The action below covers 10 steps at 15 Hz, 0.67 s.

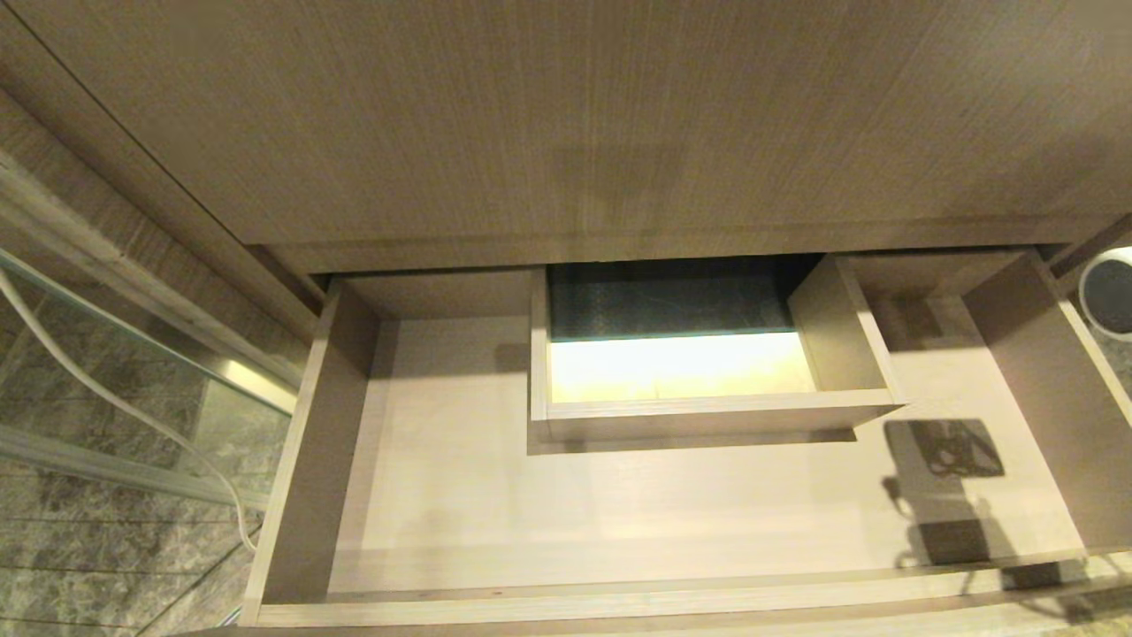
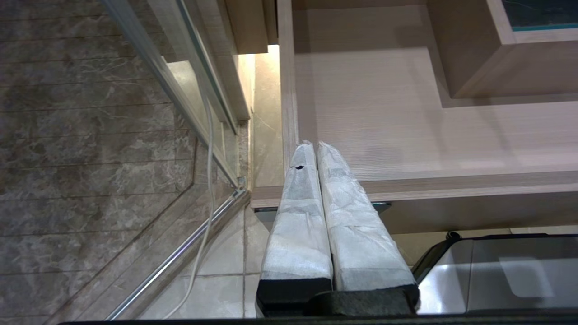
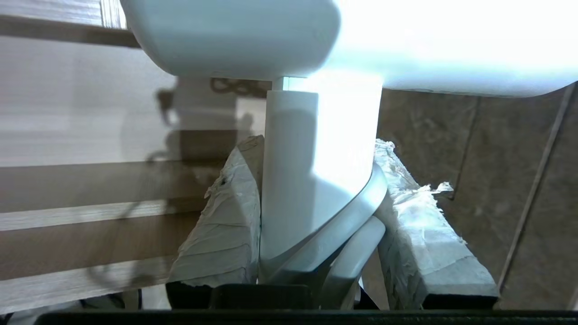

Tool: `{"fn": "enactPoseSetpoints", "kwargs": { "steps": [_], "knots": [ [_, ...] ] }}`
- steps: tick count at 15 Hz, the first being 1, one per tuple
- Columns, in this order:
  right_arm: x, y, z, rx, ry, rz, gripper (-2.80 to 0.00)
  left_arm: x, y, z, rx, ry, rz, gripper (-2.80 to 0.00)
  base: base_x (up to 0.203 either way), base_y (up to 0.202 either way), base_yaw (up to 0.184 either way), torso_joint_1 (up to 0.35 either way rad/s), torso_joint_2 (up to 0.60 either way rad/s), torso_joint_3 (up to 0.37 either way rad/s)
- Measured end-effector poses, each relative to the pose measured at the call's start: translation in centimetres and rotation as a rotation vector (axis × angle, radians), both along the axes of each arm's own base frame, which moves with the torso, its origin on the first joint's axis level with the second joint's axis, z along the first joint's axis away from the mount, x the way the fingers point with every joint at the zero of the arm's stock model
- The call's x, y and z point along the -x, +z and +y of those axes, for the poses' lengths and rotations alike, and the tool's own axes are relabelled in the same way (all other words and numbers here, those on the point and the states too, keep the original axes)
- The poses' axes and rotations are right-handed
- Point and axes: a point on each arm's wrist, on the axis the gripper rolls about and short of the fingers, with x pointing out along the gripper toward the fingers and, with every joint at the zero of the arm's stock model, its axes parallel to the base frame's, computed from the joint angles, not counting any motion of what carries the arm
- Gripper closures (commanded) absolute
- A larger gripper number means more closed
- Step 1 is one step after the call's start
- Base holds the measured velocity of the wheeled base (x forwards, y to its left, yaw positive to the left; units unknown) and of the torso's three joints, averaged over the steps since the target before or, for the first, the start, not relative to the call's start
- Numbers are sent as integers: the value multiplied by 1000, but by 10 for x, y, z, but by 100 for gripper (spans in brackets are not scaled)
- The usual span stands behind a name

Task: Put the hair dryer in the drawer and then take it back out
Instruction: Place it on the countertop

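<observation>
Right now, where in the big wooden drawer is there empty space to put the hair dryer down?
The wide beige wood-grain drawer has bare floor between its left wall and the boxed rectangular cut-out, and along the front. The right corner is shadowed; there the right gripper holds the small white hair dryer by its handle.

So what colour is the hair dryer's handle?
White. The hair dryer handle shows best in the right wrist view, clamped in the right hand.

We read this as a home bathroom: marble-look floor tiles (image 2: 90, 135), a glass shower partition (image 1: 133, 372) on a metal rail (image 2: 180, 257), and a wood-grain vanity drawer (image 1: 292, 495) with a plumbing cut-out (image 1: 690, 416).
</observation>
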Motion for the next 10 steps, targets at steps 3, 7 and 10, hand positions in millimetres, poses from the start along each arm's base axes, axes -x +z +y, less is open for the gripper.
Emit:
{"fn": "enactPoseSetpoints", "kwargs": {
  "steps": [3,7,10],
  "knots": [
    [15,16,6,21,24,-89,0,0,0,0,0,0,1,0,0,0,0,0,0,0],
    [31,34,15,-4,185,-195,0,0,0,0,0,0,1,0,0,0,0,0,0,0],
    [45,47,21,-1,237,-263,0,0,0,0,0,-1,0,0,0,0,0,0,0,0]
  ]
}}
